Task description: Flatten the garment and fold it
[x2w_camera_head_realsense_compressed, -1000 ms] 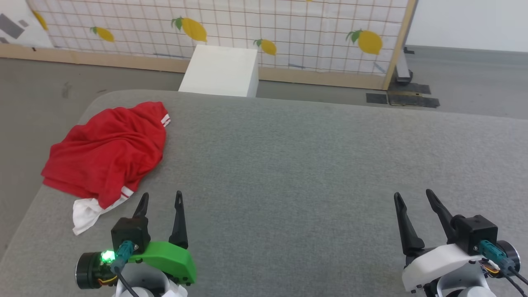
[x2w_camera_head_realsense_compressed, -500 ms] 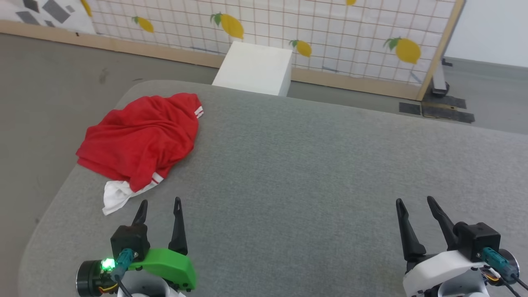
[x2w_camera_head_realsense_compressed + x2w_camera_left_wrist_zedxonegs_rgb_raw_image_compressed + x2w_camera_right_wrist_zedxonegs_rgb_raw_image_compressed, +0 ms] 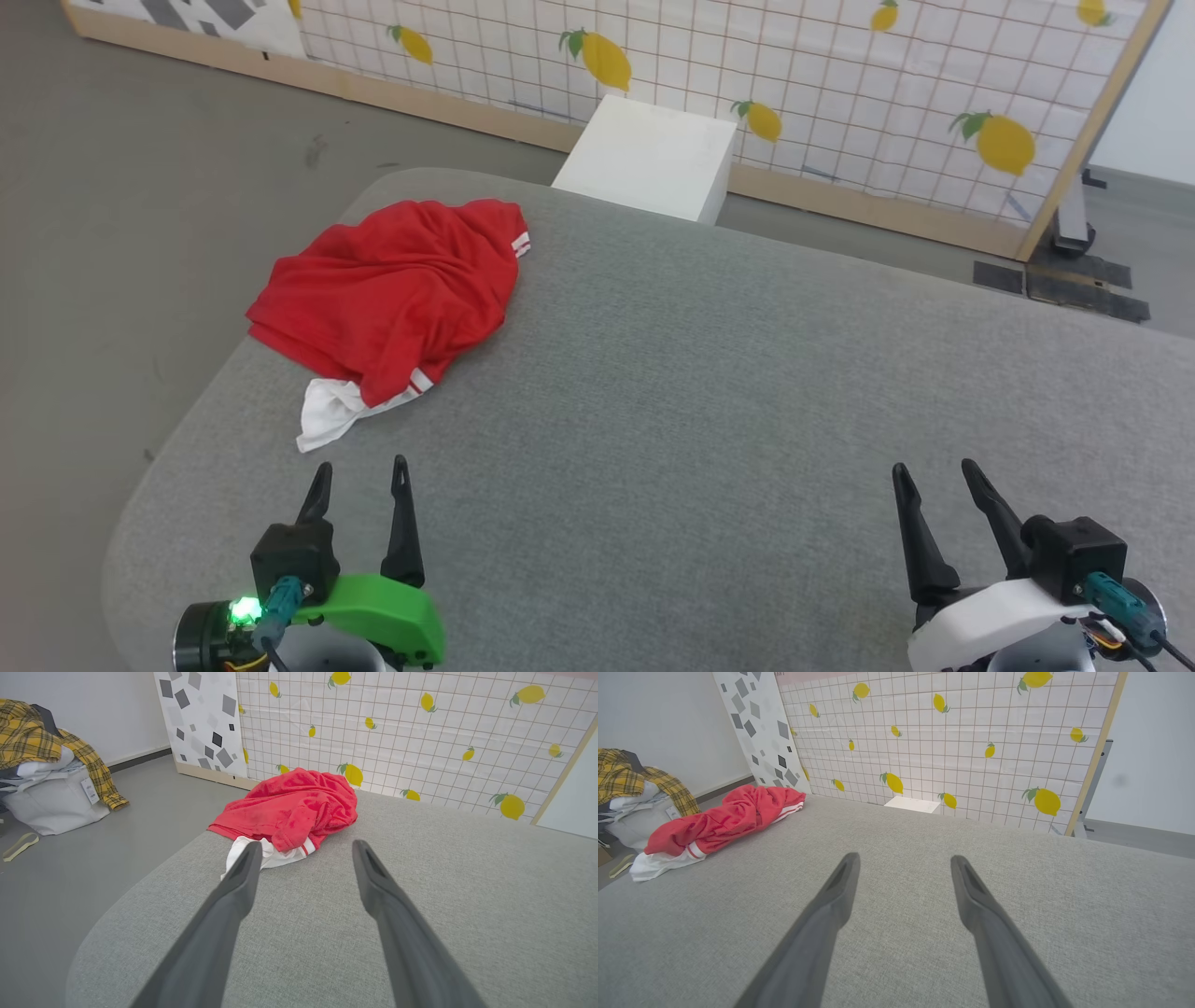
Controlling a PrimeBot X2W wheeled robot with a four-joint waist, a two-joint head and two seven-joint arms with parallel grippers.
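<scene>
Garment: a crumpled red jersey garment (image 3: pixel 387 294) with a white sleeve and red-and-white striped edges lies in a heap on the far left corner of the grey fabric-covered table (image 3: pixel 700 392), close to the left edge.
Left hand: the left hand (image 3: pixel 361 464), with a green cover on its wrist, is over the near left part of the table. Its two dark fingers are spread apart and hold nothing. The white sleeve lies near, just beyond the fingertips, and is not touched.
Right hand: the right hand (image 3: pixel 934 467), with a white wrist cover, is over the near right part. Its fingers are spread and empty, well apart from the garment.
Head view: a white box (image 3: pixel 653 154) stands on the floor behind the far edge of the table, in front of a grid screen printed with lemons (image 3: pixel 840 93).
Left wrist view: the garment is seen from low, beyond the two fingers. To the left, a yellow plaid cloth (image 3: pixel 28 742) lies on a white bag on the floor, and a white panel with grey squares (image 3: pixel 201 718) stands beside the screen.
Right wrist view: the garment is a long low heap at the left, and the top of the box rises just above the table edge.
</scene>
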